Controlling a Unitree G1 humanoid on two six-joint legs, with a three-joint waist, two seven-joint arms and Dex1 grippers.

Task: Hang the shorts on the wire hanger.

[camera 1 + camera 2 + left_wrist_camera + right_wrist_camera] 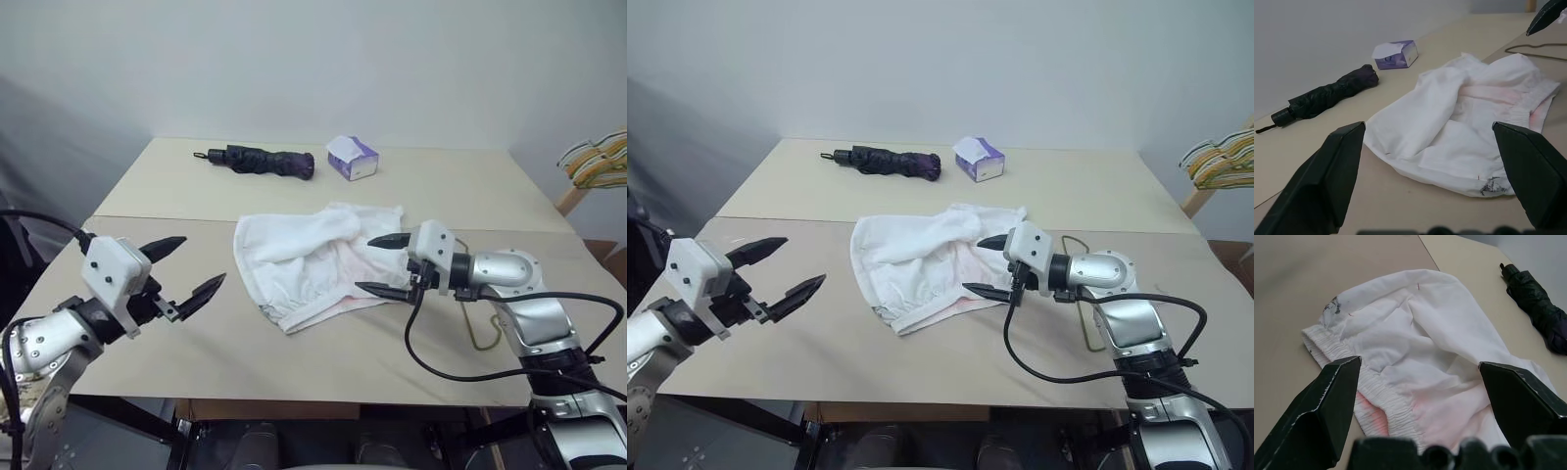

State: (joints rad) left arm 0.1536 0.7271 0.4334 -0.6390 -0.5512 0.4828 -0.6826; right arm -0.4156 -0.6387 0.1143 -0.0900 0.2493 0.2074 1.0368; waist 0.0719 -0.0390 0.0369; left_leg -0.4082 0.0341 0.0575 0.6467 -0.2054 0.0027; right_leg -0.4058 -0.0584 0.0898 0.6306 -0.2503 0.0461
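White shorts (pixel 313 257) lie before the gaping right pincer (pixel 384 265), angled slightly down.

shorts (pixel 313 259): thin white cloth, matt, crumpled, faint pink tint, gathered ribbed elastic waistband. wire hanger (pixel 482 338): bare thin metal wire, dull olive-bronze. tabletop (pixel 245 196): smooth matt beige board. umbrella (pixel 263 160): dark wrinkled fabric, slight sheen. tissue box (pixel 352 158): white-purple cardboard. left gripper (pixel 186 269) and right gripper (pixel 388 264): fingers matt black plastic, arm shells glossy silver.
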